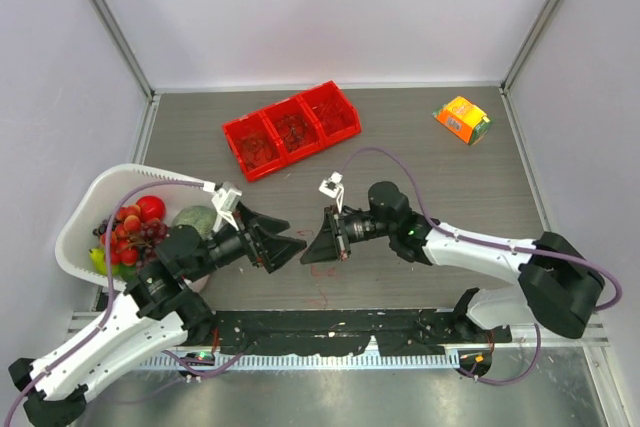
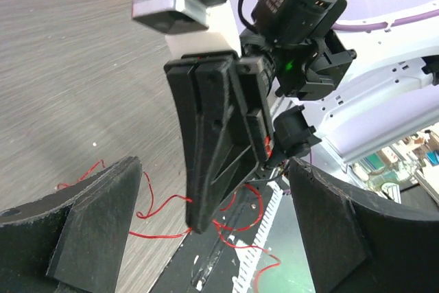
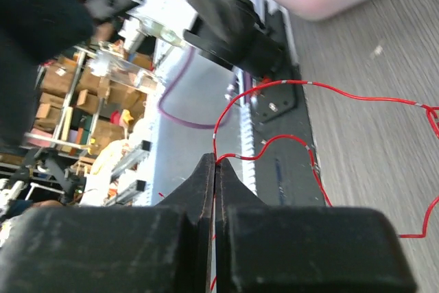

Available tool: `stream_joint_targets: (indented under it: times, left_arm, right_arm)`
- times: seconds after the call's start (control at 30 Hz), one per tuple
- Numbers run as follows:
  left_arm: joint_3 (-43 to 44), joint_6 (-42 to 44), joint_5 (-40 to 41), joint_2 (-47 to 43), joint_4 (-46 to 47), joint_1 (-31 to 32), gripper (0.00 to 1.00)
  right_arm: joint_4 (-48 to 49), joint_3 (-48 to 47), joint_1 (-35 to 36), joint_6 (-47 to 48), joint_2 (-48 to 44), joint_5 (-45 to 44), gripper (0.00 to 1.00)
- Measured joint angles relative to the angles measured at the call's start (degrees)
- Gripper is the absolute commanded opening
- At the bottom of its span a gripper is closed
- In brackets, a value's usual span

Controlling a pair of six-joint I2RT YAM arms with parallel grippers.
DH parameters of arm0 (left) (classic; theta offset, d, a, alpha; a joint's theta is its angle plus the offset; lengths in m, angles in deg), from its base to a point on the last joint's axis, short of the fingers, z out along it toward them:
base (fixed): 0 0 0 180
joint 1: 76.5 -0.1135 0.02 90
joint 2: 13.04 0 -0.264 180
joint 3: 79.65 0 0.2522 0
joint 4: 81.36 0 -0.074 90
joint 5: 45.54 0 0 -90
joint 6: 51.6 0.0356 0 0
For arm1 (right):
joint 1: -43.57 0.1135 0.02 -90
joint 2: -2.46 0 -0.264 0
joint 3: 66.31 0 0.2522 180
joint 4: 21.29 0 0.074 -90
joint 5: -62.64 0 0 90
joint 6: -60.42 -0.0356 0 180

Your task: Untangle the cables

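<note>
A thin red cable (image 3: 288, 138) loops over the wooden table and the dark strip at its near edge. My right gripper (image 3: 216, 164) is shut on this cable, which comes out at the fingertips. In the left wrist view the same red cable (image 2: 161, 204) trails from the right gripper's closed black fingers (image 2: 212, 156). My left gripper (image 2: 212, 238) is open, its two fingers standing either side of the right gripper's tip and the cable, touching neither. From above, the left gripper (image 1: 290, 247) and right gripper (image 1: 308, 255) meet tip to tip near the table's front middle.
A red three-compartment bin (image 1: 290, 127) lies at the back centre with dark and red wire clumps inside. An orange box (image 1: 462, 119) sits at the back right. A white basket (image 1: 85, 209) of fruit stands at the left edge, beside my left arm.
</note>
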Motion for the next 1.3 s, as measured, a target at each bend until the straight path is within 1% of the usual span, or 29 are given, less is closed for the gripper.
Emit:
stream_joint_targets:
  times: [0.17,0.27,0.33,0.4,0.53,0.67,0.77,0.83,0.87,0.97,1.03,1.1,1.13,1.2,1.3]
  left_arm:
    - [-1.31,0.61,-2.23,3.74,6.62,0.0,0.92]
    - [-2.19,0.22,-2.95,5.99,10.1,0.0,0.91]
    - [-2.71,-0.66,-3.89,8.02,12.87,-0.02,0.89]
    - [-3.15,-1.81,-4.94,10.34,15.65,-0.02,0.84]
    - [-3.69,-3.89,-6.84,13.53,21.77,-0.24,0.75]
    - [-5.22,-5.73,-7.17,13.79,25.4,-0.42,0.72]
    - [-6.54,-6.38,-8.17,12.87,25.29,-0.35,0.76]
    - [-7.13,-6.49,-8.63,12.26,24.48,-0.33,0.73]
    - [-7.32,-6.51,-8.72,11.87,24.0,-0.33,0.69]
    - [-7.52,-6.56,-8.76,10.6,22.93,-0.33,0.67]
    - [-7.52,-6.54,-8.74,10.21,22.93,-0.31,0.61]
    - [-7.52,-6.64,-8.63,10.23,22.93,-0.33,0.51]
    - [-7.52,-6.69,-8.59,10.32,22.97,-0.31,0.43]
    - [-7.5,-6.8,-8.59,11.08,23.06,-0.31,0.3]
    - [-7.37,-6.95,-8.57,12.48,23.21,-0.28,0.07]
  right_arm:
    - [8.9,1.18,-1.81,-8.37,-4.87,1.36,0.01]
    - [14.49,1.33,-2.27,-13.29,-5.51,1.01,0.01]
    - [17.53,1.46,-2.27,-16.15,-5.49,0.33,0.01]
    - [19.15,1.49,-2.27,-17.53,-5.49,-0.76,0.01]
    - [19.76,1.75,-2.27,-19.23,-5.38,-4.17,0.01]
    - [18.67,1.79,-2.23,-19.15,-5.4,-8.11,0.01]
    - [18.27,1.79,-2.16,-19.12,-6.01,-11.56,0.01]
    - [18.08,1.79,-2.16,-19.12,-6.71,-13.0,0.01]
    - [18.05,1.79,-2.21,-19.12,-6.93,-13.42,0.01]
    - [18.01,1.79,-2.27,-19.28,-7.15,-14.25,0.01]
    - [18.01,1.73,-2.27,-19.32,-7.17,-14.36,0.01]
    - [17.99,1.55,-2.19,-19.34,-7.17,-14.53,0.01]
    - [17.97,1.4,-2.03,-19.32,-7.17,-14.64,0.01]
    - [17.57,0.92,-1.68,-19.28,-7.17,-15.02,0.01]
    - [17.51,0.46,-1.07,-19.23,-7.17,-15.52,0.01]
